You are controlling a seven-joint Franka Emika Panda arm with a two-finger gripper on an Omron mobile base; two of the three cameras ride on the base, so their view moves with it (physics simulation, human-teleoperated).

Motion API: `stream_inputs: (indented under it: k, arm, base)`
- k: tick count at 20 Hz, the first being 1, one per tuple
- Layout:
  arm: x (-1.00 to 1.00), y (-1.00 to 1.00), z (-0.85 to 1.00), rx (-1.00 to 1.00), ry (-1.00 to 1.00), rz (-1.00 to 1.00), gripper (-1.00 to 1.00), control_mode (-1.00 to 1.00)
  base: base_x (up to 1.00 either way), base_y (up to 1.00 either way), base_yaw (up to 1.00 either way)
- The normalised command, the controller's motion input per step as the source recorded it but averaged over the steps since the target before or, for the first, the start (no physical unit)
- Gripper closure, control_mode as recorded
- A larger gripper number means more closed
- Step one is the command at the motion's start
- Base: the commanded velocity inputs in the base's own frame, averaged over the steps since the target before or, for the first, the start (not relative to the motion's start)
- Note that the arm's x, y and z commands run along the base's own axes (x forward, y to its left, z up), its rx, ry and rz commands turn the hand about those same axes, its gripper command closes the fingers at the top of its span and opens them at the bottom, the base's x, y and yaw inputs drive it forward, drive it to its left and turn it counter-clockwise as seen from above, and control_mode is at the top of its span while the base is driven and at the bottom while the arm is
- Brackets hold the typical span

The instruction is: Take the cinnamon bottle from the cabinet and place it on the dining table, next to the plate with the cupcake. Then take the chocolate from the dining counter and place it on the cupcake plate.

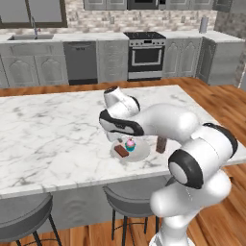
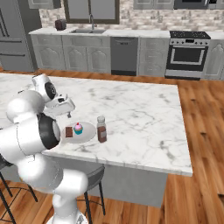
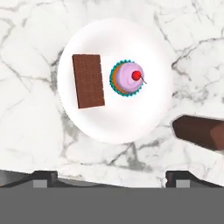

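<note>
The chocolate (image 3: 88, 81) lies flat on the plate (image 3: 131, 122), just beside the cupcake (image 3: 127, 78) and not touching it, and the bottle (image 2: 101, 129) stands upright on the table (image 2: 140, 109) close to the plate's rim. The gripper (image 3: 111, 177) hangs above the plate with its fingers spread wide and nothing between them — both placements look done.

What is left, by the look of it, is to get clear cleanly: the hand should lift straight up before swinging aside, since a sideways sweep at this height could clip the bottle or nudge the bar.

The hand view looks straight down and shows the gap between bar and cupcake; the bottle appears there only as a brown shape at the right edge. The right base view shows the bottle whole, grey cap included, whereas in the left base view the arm covers its top.
</note>
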Motion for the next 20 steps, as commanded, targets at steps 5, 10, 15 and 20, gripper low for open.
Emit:
stream_inputs:
  k: [5, 10, 15, 20]
  arm:
    - [-1.00, 0.00, 0.80, 0.00, -0.18, 0.00, -1.00, -1.00]
    - [-1.00, 0.01, 0.68, 0.00, -0.21, 0.00, -1.00, -1.00]
    - [-1.00, 0.00, 0.40, 0.00, -0.22, 0.00, -1.00, -1.00]
    - [-1.00, 0.00, 0.06, 0.00, -0.25, 0.00, -1.00, -1.00]
  base:
    - [0.00, 0.00, 0.00]
    - [0.00, 0.00, 0.00]
    - [0.00, 0.00, 0.00]
    - [0.00, 0.00, 0.00]
